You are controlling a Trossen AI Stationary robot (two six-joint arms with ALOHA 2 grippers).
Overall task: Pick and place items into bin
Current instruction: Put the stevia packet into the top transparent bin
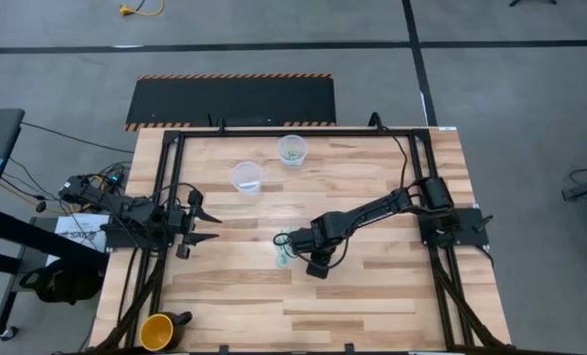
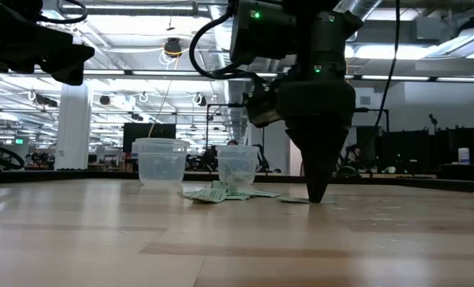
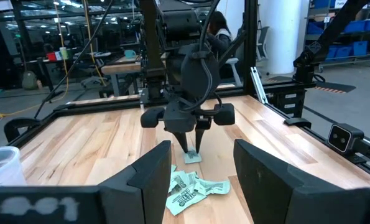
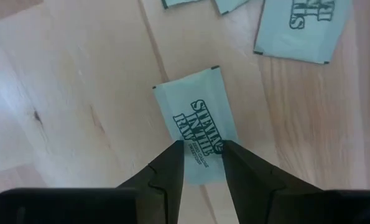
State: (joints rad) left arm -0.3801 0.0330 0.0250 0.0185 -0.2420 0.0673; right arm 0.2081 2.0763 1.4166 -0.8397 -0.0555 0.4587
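Several small mint-green packets with dark print lie flat in a loose cluster on the wooden table's middle. My right gripper points straight down over one packet that lies a little apart from the rest. Its fingers are open by a narrow gap, narrower than the packet, with the tips low at the table. My left gripper waits open and level at the table's left side, holding nothing. Its fingers frame the packets in its wrist view. My right gripper comes at the single packet from above, pointing down, its two fingertips over the printed part near one short end. The packet lies flat on the table. Whether the tips touch it, I cannot tell.
Two clear plastic cups stand upright toward the far edge; the farther one shows something green inside. A yellow mug sits at the near left corner. A black frame borders the table.
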